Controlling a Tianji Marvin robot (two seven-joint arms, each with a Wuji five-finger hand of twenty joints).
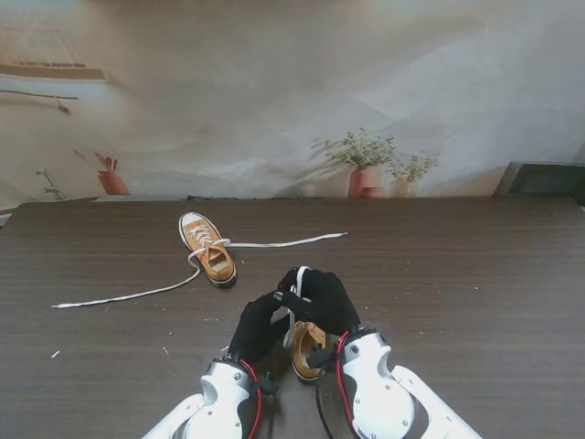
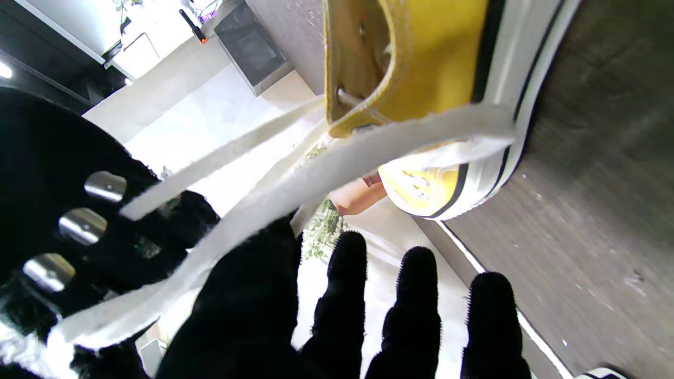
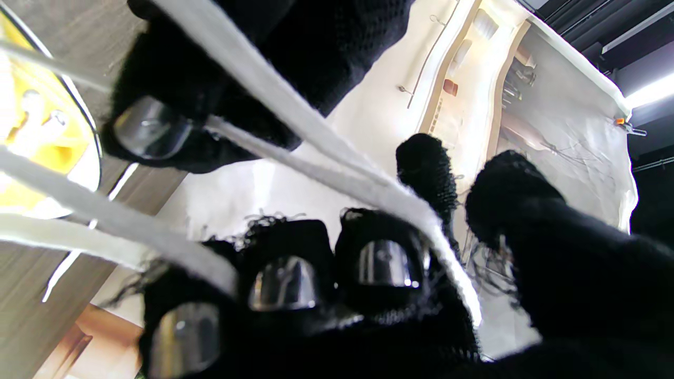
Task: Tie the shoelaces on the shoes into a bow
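A mustard-yellow sneaker (image 1: 307, 353) lies near me, mostly hidden under both black-gloved hands. My left hand (image 1: 254, 327) and right hand (image 1: 322, 300) meet above it, with a bit of white lace (image 1: 301, 278) showing between them. In the left wrist view the lace (image 2: 316, 179) runs from the shoe's eyelets (image 2: 421, 63) across my left thumb while the other fingers (image 2: 416, 295) stay straight. In the right wrist view the right fingers (image 3: 284, 284) curl over lace strands (image 3: 326, 173), and a left fingertip (image 3: 152, 131) pinches one strand. A second sneaker (image 1: 207, 247) lies farther off, untied.
The far shoe's lace ends trail over the dark wooden table (image 1: 457, 293), one to the left (image 1: 128, 294) and one to the right (image 1: 288, 241). Potted plants (image 1: 367, 169) and a dark box (image 1: 544, 178) stand beyond the table's far edge.
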